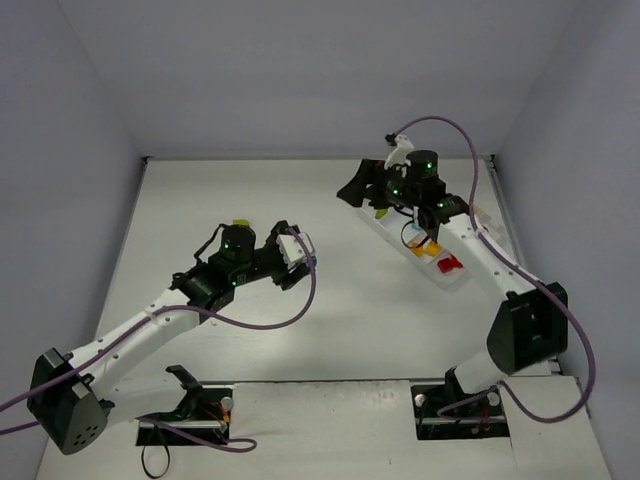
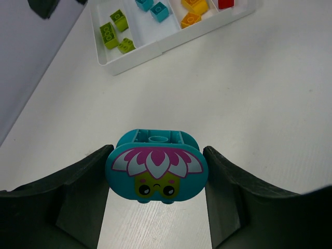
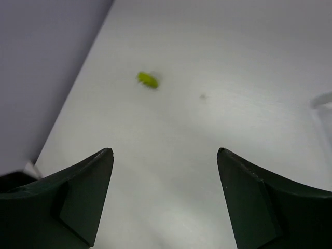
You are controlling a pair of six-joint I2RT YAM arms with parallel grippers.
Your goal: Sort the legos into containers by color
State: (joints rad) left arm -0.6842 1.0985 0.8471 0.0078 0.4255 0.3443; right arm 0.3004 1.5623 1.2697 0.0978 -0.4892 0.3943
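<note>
Teal brick point(image 2: 156, 174) with flower face was pinched tight in left claw point(image 2: 156, 155). Claw pointed at tray point(image 2: 155, 50), guessing so brick could go in teal slot point(image 2: 147, 28). Right claw point(image 3: 165, 153) gaped wide, empty, facing loose green brick point(image 3: 148, 80) on surface point(image 3: 233, 62), probably about to take teal brick from left claw. Green brick was too blurry for detail. Tray was cut off at frame top in left wrist view. Right arm point(image 1: 480, 250) hid its far end from above.

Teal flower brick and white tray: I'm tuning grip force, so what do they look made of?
The teal brick looks like hard moulded plastic, smooth and low-gloss, with a crisply printed flower face. The tray is probably rigid white plastic, smooth, with thin moulded walls and dividers.
</note>
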